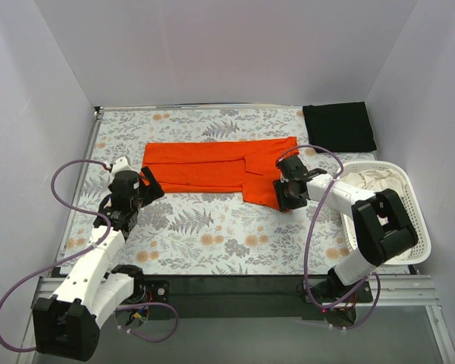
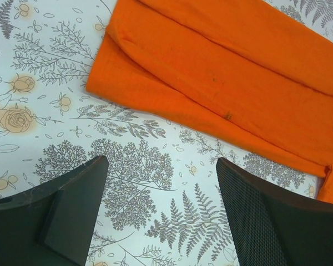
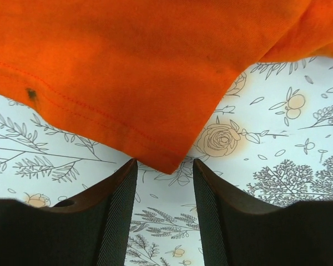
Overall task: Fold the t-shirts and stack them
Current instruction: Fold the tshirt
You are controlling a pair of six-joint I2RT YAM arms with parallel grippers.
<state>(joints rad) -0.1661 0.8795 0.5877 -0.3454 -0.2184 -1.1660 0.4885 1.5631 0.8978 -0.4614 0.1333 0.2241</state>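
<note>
While left fingers and right fingers gape empty, the orange t-shirt lies just beyond.

From above, the right hand hides the orange t-shirt at its near corner.

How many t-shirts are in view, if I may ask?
2: the orange t-shirt lies mid-table, the black t-shirt folded at the far right corner. Pale cloth in the basket may hide more.
</note>
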